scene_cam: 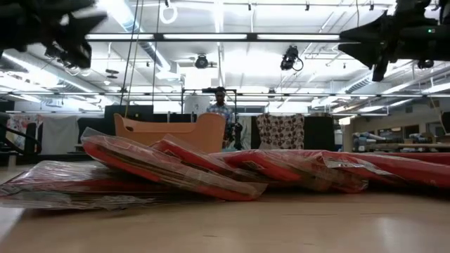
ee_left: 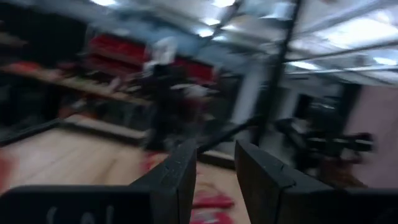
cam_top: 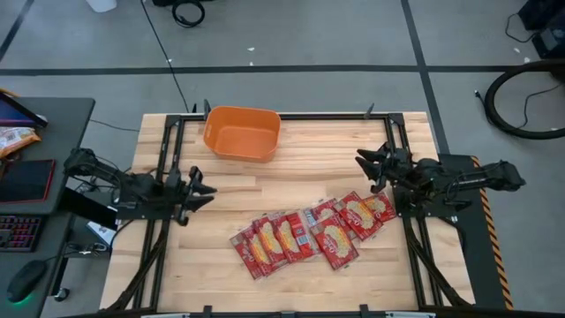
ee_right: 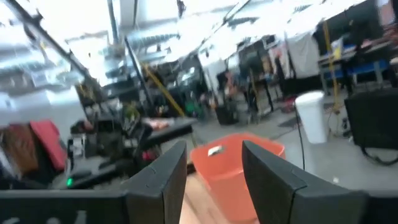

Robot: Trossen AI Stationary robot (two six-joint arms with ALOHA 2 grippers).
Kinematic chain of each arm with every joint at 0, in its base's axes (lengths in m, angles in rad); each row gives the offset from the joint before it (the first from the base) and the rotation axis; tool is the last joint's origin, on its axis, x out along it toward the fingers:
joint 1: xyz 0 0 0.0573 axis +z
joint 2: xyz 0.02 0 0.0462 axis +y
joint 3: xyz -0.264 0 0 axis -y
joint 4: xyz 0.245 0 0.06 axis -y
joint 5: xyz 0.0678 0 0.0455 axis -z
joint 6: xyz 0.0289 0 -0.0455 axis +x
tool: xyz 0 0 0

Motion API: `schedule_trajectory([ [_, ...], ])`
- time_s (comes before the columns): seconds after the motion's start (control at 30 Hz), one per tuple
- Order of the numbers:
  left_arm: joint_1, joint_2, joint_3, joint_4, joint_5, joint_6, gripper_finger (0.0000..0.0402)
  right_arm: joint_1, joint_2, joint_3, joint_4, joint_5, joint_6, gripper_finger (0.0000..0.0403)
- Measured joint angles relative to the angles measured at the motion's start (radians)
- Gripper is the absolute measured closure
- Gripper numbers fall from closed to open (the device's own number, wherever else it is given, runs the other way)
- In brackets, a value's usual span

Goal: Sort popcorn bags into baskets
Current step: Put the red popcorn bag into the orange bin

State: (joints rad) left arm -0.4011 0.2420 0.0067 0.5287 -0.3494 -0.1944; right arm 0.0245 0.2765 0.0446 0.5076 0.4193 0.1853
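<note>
Several glossy red popcorn bags [cam_top: 309,231] lie flat in an overlapping row across the table's near middle. In the low view the popcorn bags [scene_cam: 211,172] lean on one another. The orange basket [cam_top: 243,132] stands at the far edge, and it shows in the right wrist view as well [ee_right: 233,168]. My left gripper [cam_top: 201,188] hovers open to the left of the row, above the table [ee_left: 214,152]. My right gripper [cam_top: 366,168] hovers open beyond the row's right end, facing the basket [ee_right: 214,149]. Both hold nothing.
Black frame rails [cam_top: 168,150] run along the table's left, right and far sides. A side desk [cam_top: 44,177] at the left carries a keyboard, a mouse and an orange-and-white packet [cam_top: 13,137]. A person [scene_cam: 221,109] stands far behind the table. Bare wood lies between basket and bags.
</note>
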Motion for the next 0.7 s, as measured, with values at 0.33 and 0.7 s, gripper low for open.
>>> schedule_trajectory([
  [0.33,0.001,0.0,0.0,0.047,-0.063,0.09,0.0285,-0.08,0.247,0.264,-0.486,-0.077,0.048,0.0251],
  [0.7,0.001,0.0,0.0,0.105,-0.246,0.088,0.0285,-0.065,0.665,0.524,-0.857,-0.126,0.031,0.0251],
])
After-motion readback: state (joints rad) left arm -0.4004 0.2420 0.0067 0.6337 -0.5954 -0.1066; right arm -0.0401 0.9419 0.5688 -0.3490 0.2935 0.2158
